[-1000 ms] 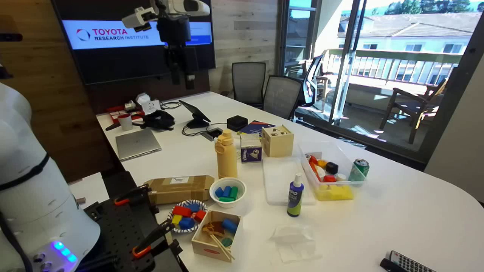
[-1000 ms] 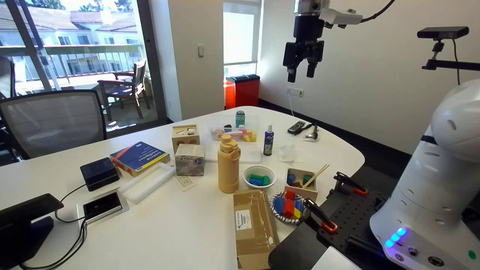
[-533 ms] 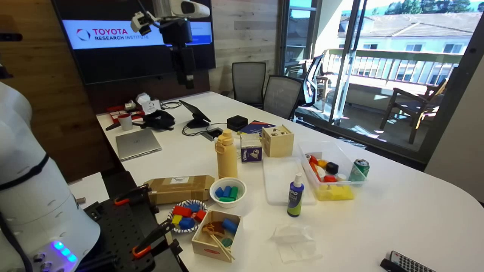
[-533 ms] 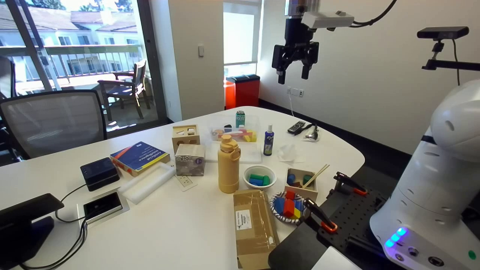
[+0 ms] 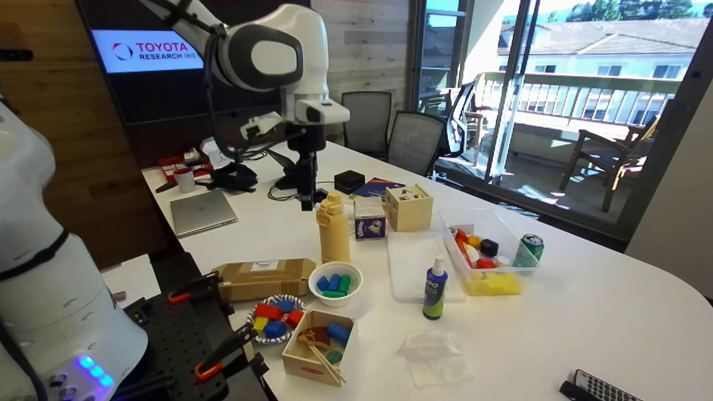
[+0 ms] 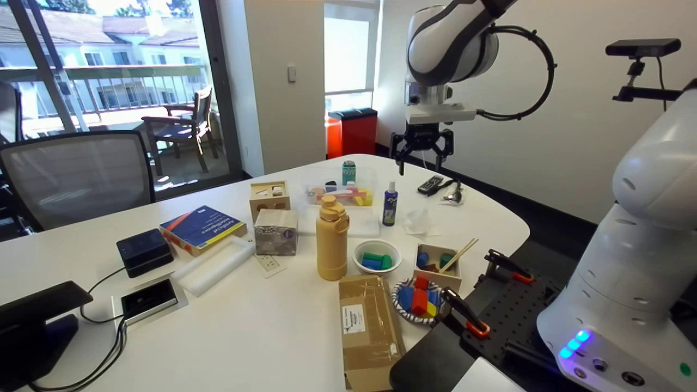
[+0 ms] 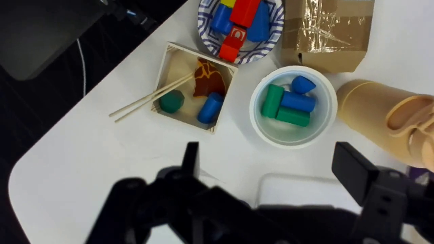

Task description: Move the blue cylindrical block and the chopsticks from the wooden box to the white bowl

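The wooden box (image 7: pixel 179 62) stands on the table, also in both exterior views (image 5: pixel 305 370) (image 6: pixel 438 280). Inside lies the blue cylindrical block (image 7: pixel 210 107), beside a brown patterned piece and a dark green block. The chopsticks (image 7: pixel 145 97) lean in the box, side by side, and stick out over its rim (image 6: pixel 462 253). The white bowl (image 7: pixel 293 146) stands beside the box with several blue and green blocks in it (image 5: pixel 336 301). My gripper (image 7: pixel 268 145) is open and empty, fingers pointing down, high above the table; it shows in both exterior views (image 5: pixel 307 207) (image 6: pixel 420 170).
A patterned bowl (image 7: pixel 206 34) of red, blue and yellow blocks touches or nearly touches the box. A cardboard box (image 7: pixel 325 57) and a tall yellow bottle (image 5: pixel 334 236) stand close to the white bowl. A spray bottle (image 5: pixel 434 295) and clear container (image 5: pixel 454 250) stand farther off.
The arm has come down, and my gripper is much lower; it has shifted right in an exterior view. The fingers stay open. The box, chopsticks, blocks and bowls have not moved.
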